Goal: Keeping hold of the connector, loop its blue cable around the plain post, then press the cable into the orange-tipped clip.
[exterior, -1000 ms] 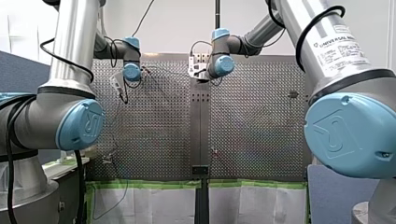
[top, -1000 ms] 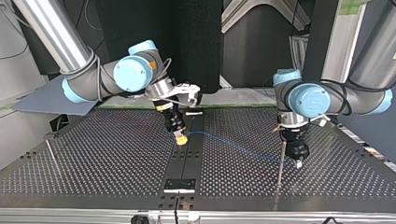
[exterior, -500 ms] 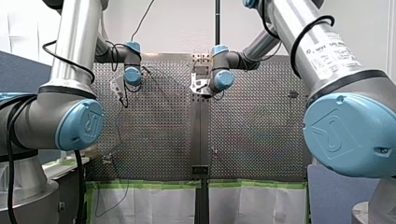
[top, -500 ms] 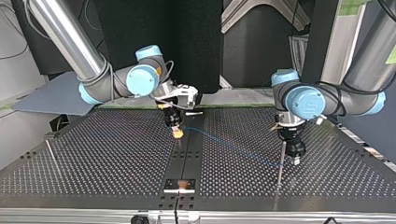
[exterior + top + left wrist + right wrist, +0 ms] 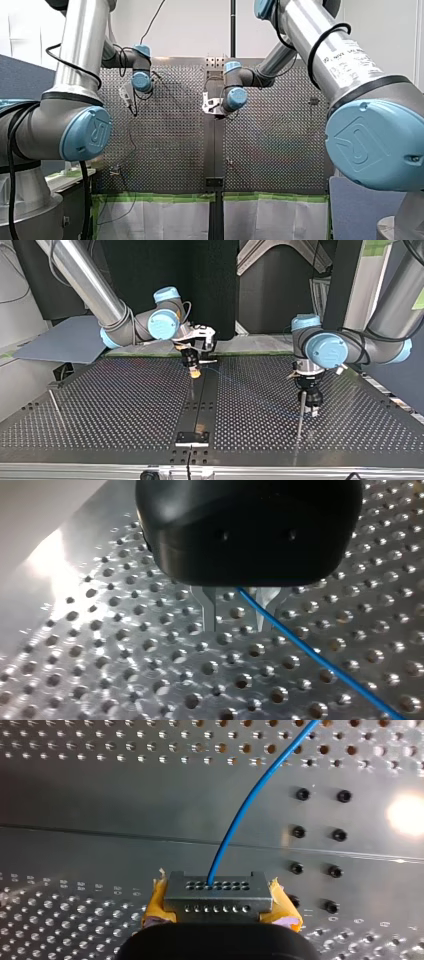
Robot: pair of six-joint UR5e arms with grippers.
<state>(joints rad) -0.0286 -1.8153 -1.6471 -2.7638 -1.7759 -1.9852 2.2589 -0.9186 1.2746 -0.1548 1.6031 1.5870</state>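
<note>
- My right gripper had its yellow pads closed on the two ends of the connector, a grey metal block with two rows of small holes.
- The blue cable came out of the row farther from the gripper. It bent away toward about 1 o'clock, if 12 o'clock is straight ahead of the fingers.
- In the top view this gripper pointed down over the dark middle strip of the perforated table.
- My left gripper, black with metal fingers, stood between 3 and 4 o'clock from the right one in the top view, well apart.
- Its jaws were a little open and clamped nothing. The cable passed through the gap, nearer to one finger, and ran on ahead at a slant.
- The plain post stood upright just beside the left gripper, at its 9 o'clock in the top view. I could not tell whether they touched.
- A second thin post stood near the table's edge, between 8 and 9 o'clock of the top view.
</note>
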